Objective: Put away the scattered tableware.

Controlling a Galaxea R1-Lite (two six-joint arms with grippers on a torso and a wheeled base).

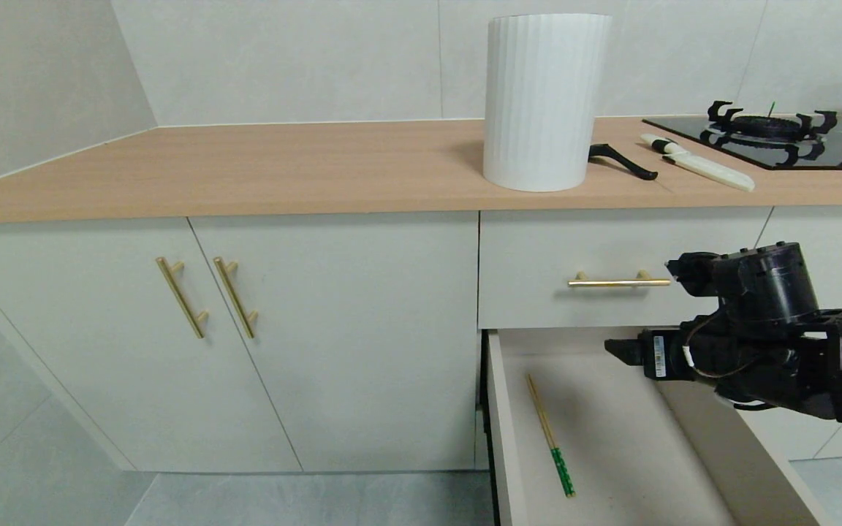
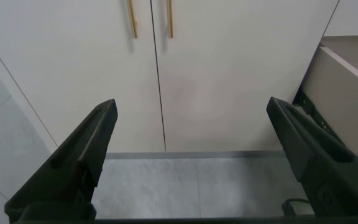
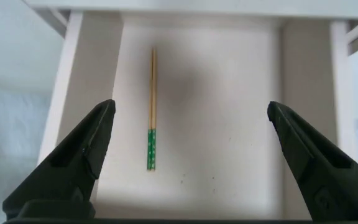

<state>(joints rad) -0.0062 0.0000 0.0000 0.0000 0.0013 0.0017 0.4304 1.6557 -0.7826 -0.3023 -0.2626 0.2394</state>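
**Chopsticks in open drawer, right gripper wide open above them**

The chopsticks [image 1: 550,437] lie flat on the floor of the open drawer [image 1: 501,409], lower centre-right of the head frame. They are a pair, side by side, pale wood with green ends. The green ends point toward the pulled-out front, and the pair lies near the drawer's left wall.

In the right wrist view the chopsticks [image 3: 151,109] show in the gap between the fingers. They sit closer to one finger [image 3: 82,158], below it and not touching.

The right gripper [image 1: 644,307] is at mid-right of the head frame, over the drawer's back part. It sits above and to the right of the chopsticks and holds nothing. Its fingers are spread wide [image 3: 190,112]. The arm enters from the right edge, with the fingers pointing left toward the cabinet.

The left gripper [image 2: 191,106] is also spread wide and holds nothing. It faces the cabinet doors [image 2: 160,74] low by the floor [image 2: 185,180].

Above the open drawer is a closed drawer with a gold handle [image 1: 618,281].

On the counter [image 1: 245,168], upper right:
- a tall white ribbed container [image 1: 541,102]; cannot tell what is in it
- a black-handled utensil [image 1: 622,161] just beside it
- a white knife [image 1: 699,164]
- the gas hob [image 1: 772,139] at the right edge
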